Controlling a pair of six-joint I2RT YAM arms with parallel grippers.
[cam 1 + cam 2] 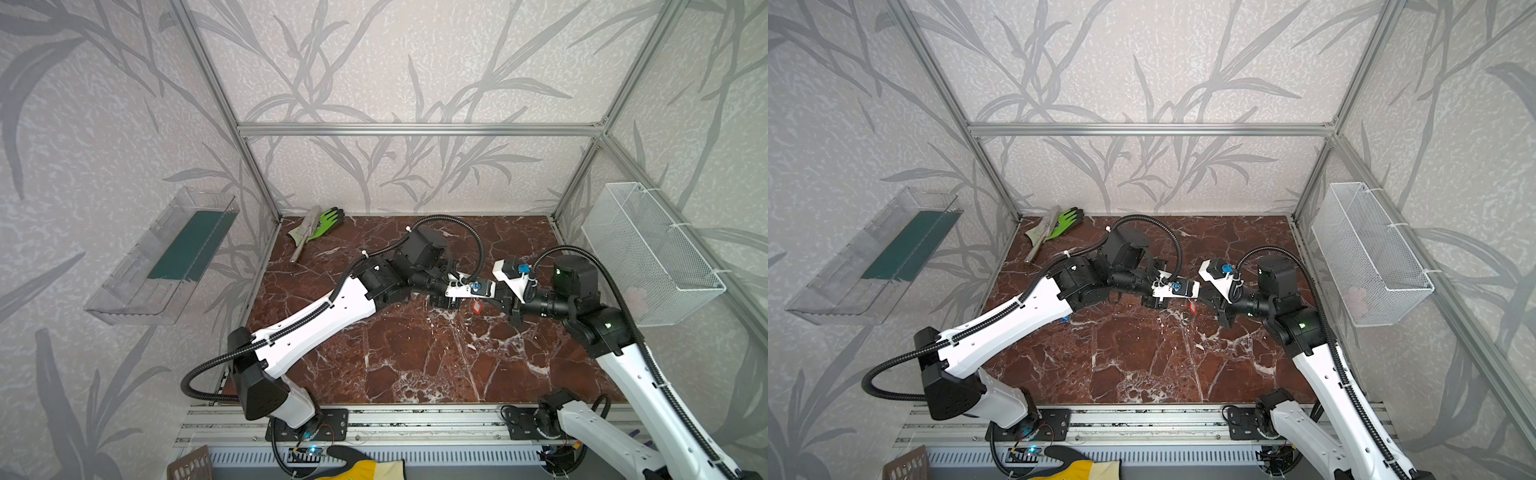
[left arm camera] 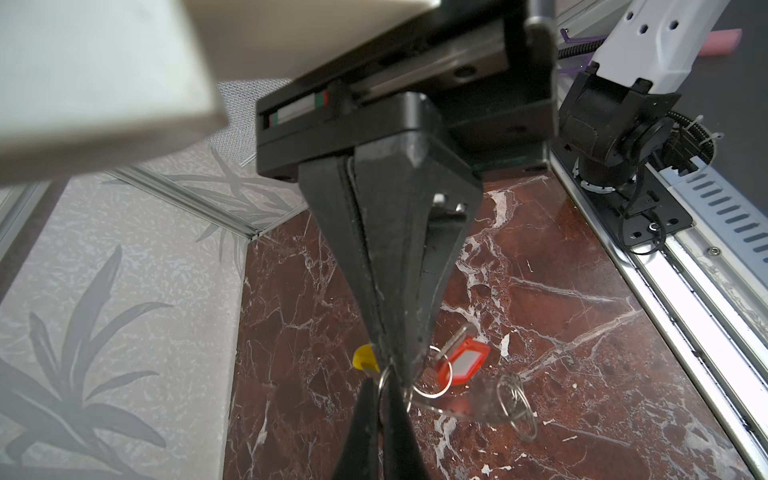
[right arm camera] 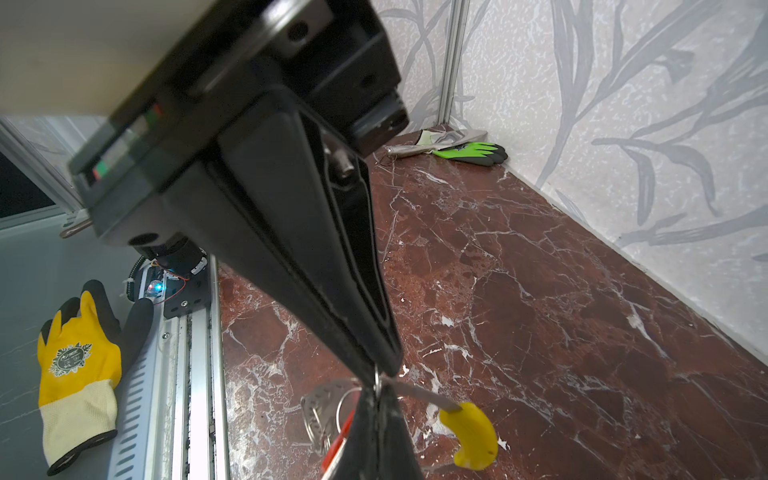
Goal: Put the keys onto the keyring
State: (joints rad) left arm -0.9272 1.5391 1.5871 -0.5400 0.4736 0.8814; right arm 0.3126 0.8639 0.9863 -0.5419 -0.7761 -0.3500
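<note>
The keyring (image 3: 424, 396), a small metal ring with a red tag (image 3: 471, 436), hangs above the marble table (image 1: 415, 365), a little right of centre, pinched from both sides. Our left gripper (image 2: 392, 369) has its fingers pressed together on the wire. Our right gripper (image 3: 384, 365) is clamped on it too, its tip almost against the left gripper's. The red tag (image 2: 461, 365) dangles just beside the pinch on a small wire loop; whether the yellow-headed key is truly threaded onto the keyring we cannot tell. A blue speck (image 1: 1064, 319) shows on the table under our left forearm in a top view. It is probably the other key, though too small to be sure.

We judge slip to be the main risk. Two narrow tips hold thin, springy wire, so a twist or pull from either arm could flick the ring out or shake the yellow-headed key off. The fingertips are also close enough to knock together.

Room is good near and right of the pinch — bare marble. The green glove (image 1: 328, 222) lies in the far left corner, well apart. The wire basket (image 1: 648, 253) hangs on the right wall, near our right elbow. Sweeping the left forearm low could shove the blue speck.
</note>
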